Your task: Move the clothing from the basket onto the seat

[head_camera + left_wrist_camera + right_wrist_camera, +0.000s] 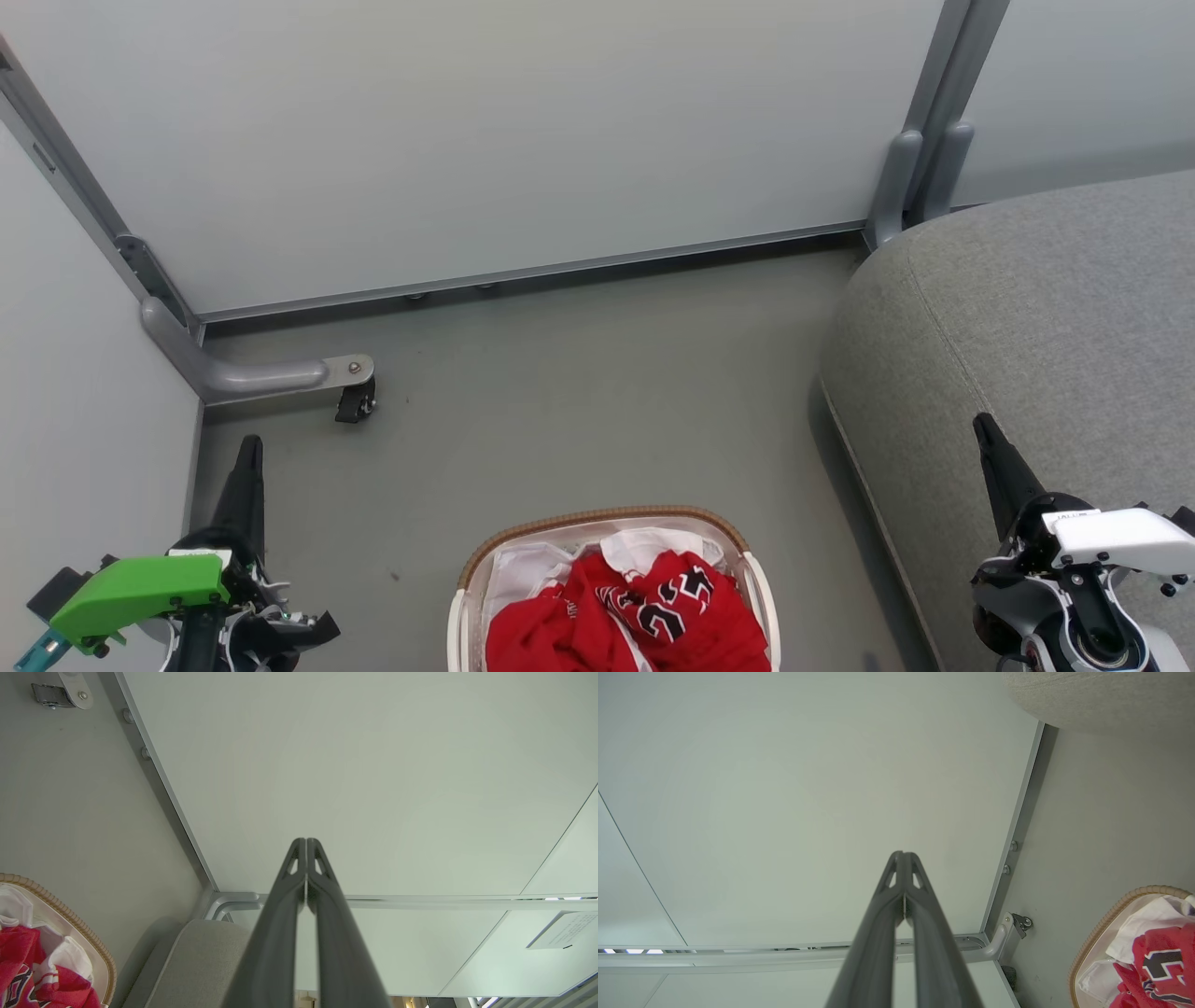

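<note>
- The left end effector (pixel 248 453) was at the lower left of the head view, over the floor (pixel 579 373). Its fingers were pressed together with nothing between them, and it was well apart from the basket (pixel 597 516).
- The basket stood on the floor between the two arms. The clothing (pixel 644 607) lay heaped inside it: crumpled red jerseys with a white piece at the far side.
- Handling, as judged: the clothing was light, soft and limp. It would hang and lengthen when lifted, so a high lift would be needed to clear the rim. The smooth jersey fabric could slip out of a shallow pinch. The pieces looked intertwined, so one pull might drag a second piece along.
- Recommended hold: a raised fold at the top of the red heap, taken deep between the fingers and kept away from the white lining at the basket wall.
- The seat (pixel 1027 308) was to the right of the basket, near it but not touching.
- The right end effector (pixel 983 429) was over the near part of the seat in the head view. Its fingers were closed together and held nothing.
</note>
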Motion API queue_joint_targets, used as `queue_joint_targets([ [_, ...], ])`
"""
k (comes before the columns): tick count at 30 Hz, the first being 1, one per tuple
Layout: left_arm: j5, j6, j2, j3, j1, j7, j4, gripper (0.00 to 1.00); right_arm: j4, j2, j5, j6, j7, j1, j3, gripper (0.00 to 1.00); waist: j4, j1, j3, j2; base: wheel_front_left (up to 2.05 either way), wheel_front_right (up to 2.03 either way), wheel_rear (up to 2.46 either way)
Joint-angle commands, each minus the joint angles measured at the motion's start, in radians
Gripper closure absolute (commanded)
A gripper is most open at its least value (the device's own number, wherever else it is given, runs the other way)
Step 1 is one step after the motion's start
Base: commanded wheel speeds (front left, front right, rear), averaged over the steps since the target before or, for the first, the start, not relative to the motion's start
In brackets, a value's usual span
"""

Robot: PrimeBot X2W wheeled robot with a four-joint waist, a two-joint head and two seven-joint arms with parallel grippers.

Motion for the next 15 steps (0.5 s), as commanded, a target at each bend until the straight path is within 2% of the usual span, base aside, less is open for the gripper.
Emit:
queue_joint_targets([
  [1,0.007,-0.004,0.0,0.005,-0.015,0.003,0.001,1.0,0.002,-0.002,-0.006,0.001,0.005,0.005,-0.003,1.0,0.0,0.0,0.0,0.0,0.0,0.0,0.0],
  [15,0.008,-0.004,0.0,0.006,-0.015,0.004,0.001,1.0,0.002,-0.001,-0.006,0.001,0.005,0.005,-0.004,1.0,0.0,0.0,0.0,0.0,0.0,0.0,0.0],
])
